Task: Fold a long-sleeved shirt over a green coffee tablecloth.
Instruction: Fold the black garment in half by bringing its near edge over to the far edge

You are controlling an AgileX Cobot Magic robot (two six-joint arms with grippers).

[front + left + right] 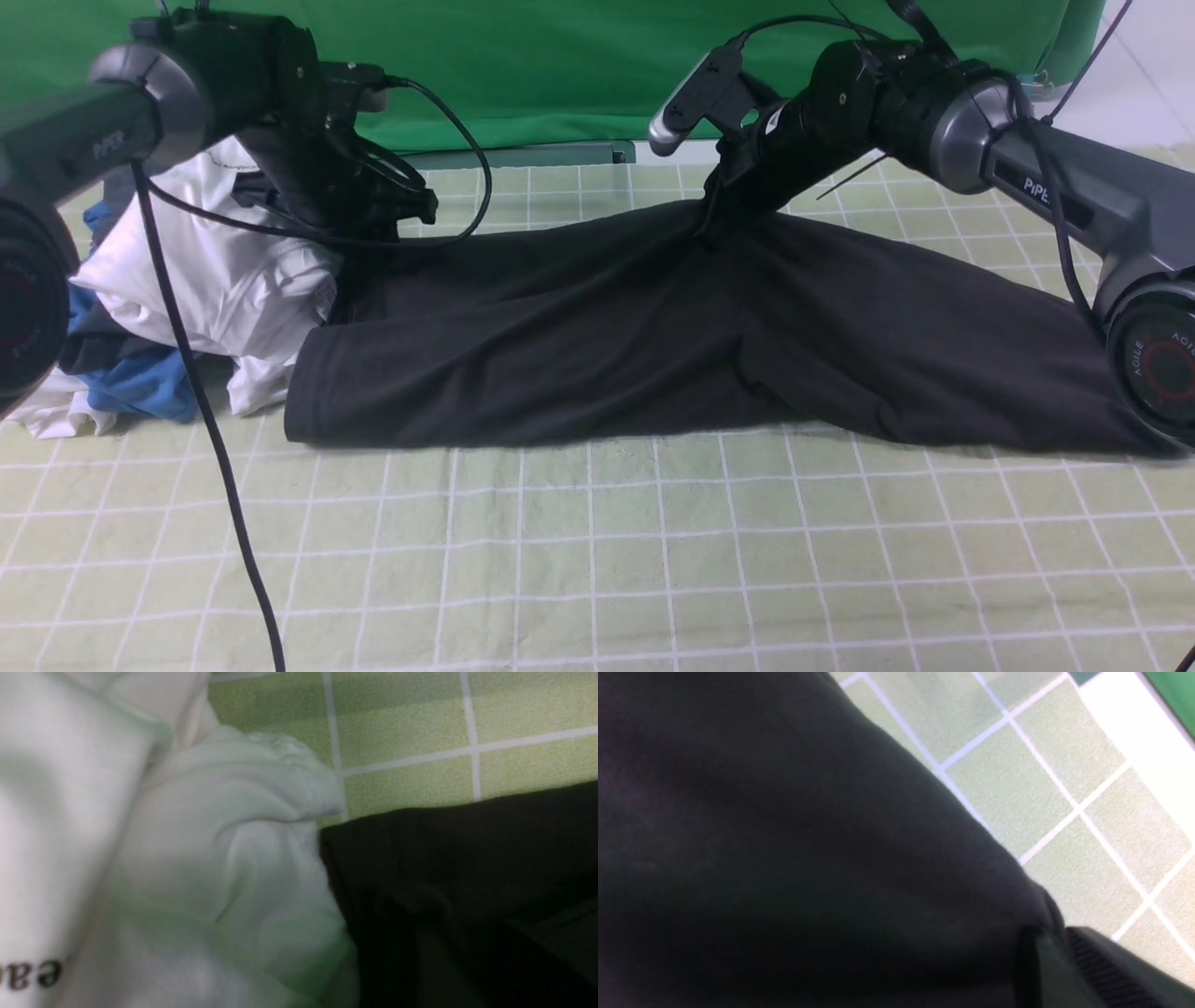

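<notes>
Nearest us spreads the green coffee tablecloth (597,560). The long-sleeved shirt (579,345) lies across its middle. The right end effector (711,233) pinches the shirt's far edge into a peak. We cannot tell the left end effector's opening; it sits beside white garments (233,280).

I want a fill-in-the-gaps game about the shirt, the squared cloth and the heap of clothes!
1. The long-sleeved shirt is ____ in colour.
2. It lies on a pale green tablecloth with a grid of thin ____ lines.
3. The heap of white and blue clothes sits on the robot's ____ side.
4. The backdrop hanging behind is plain ____.

Missing words: black; white; left; green.
</notes>
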